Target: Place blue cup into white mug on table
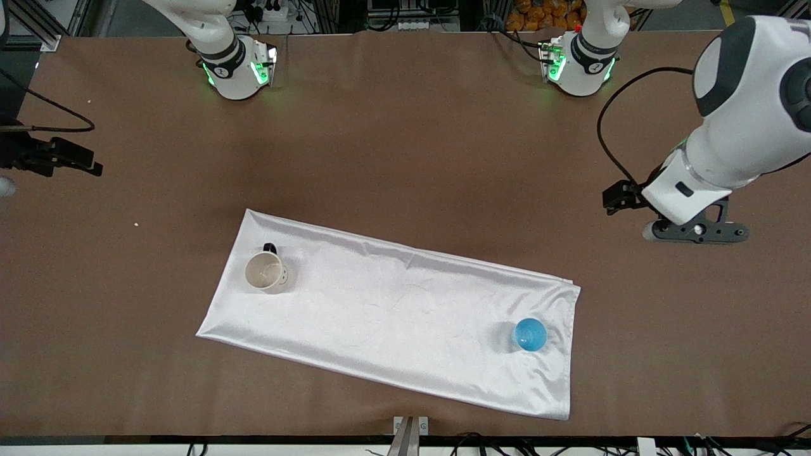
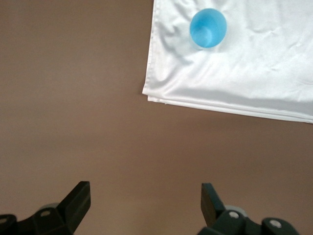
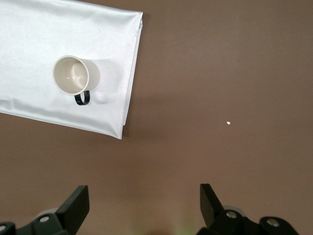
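The blue cup (image 1: 530, 334) stands upright on the white cloth, near the cloth's corner toward the left arm's end of the table (image 1: 405, 145). It also shows in the left wrist view (image 2: 208, 28). The white mug (image 1: 265, 272) with its black handle stands upright on the cloth at the right arm's end; it also shows in the right wrist view (image 3: 74, 75). My left gripper (image 1: 696, 230) is open and empty (image 2: 145, 200), over bare table beside the cloth. My right gripper (image 1: 63, 158) is open and empty (image 3: 145, 200), over bare table at the right arm's end.
The shiny white cloth (image 1: 393, 316) lies slanted across the middle of the table. A tiny white crumb (image 1: 135, 223) lies on the brown tabletop between the right gripper and the cloth. Both arm bases stand along the table edge farthest from the front camera.
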Robot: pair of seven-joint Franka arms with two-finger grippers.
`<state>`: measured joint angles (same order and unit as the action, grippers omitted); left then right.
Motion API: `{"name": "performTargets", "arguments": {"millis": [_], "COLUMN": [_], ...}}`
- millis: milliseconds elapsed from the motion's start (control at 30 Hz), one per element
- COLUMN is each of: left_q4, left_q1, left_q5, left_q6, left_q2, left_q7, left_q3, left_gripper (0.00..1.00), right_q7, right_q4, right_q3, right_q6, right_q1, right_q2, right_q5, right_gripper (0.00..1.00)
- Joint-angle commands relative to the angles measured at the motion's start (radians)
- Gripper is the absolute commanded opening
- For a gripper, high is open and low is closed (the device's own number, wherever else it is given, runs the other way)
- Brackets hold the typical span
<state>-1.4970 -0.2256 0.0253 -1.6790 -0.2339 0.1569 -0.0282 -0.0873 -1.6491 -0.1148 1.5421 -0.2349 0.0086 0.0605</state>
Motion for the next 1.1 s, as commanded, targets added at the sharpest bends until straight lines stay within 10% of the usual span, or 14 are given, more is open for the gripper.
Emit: {"name": "performTargets", "arguments": {"millis": [0,233,1067], "left_q4": [0.024,0.026,0.119], "left_q1": [-0.032,-0.046,-0.092], "left_q5": [0.024,0.024,0.022], "left_q6": [-0.051,-0.129,-0.35], "left_q2": [-0.061,-0.117,-0.338], "left_q7": [0.006,0.004,-0.037], "left_q3": [-0.002,-0.006,-0.006], "left_gripper": [1.0,1.0,1.0], "right_q7": [0.003,0.081,0.302], "right_q4": [-0.011,-0.098,-0.442], "right_q3": [-0.008,-0.006,-0.009], "right_q6": [0.001,0.041,0.498], "right_q1": [-0.007,-0.012,0.261], "right_q2": [0.019,0.045,0.074], "right_q5": [0.024,0.146,0.148], "right_gripper": [1.0,1.0,1.0]}}
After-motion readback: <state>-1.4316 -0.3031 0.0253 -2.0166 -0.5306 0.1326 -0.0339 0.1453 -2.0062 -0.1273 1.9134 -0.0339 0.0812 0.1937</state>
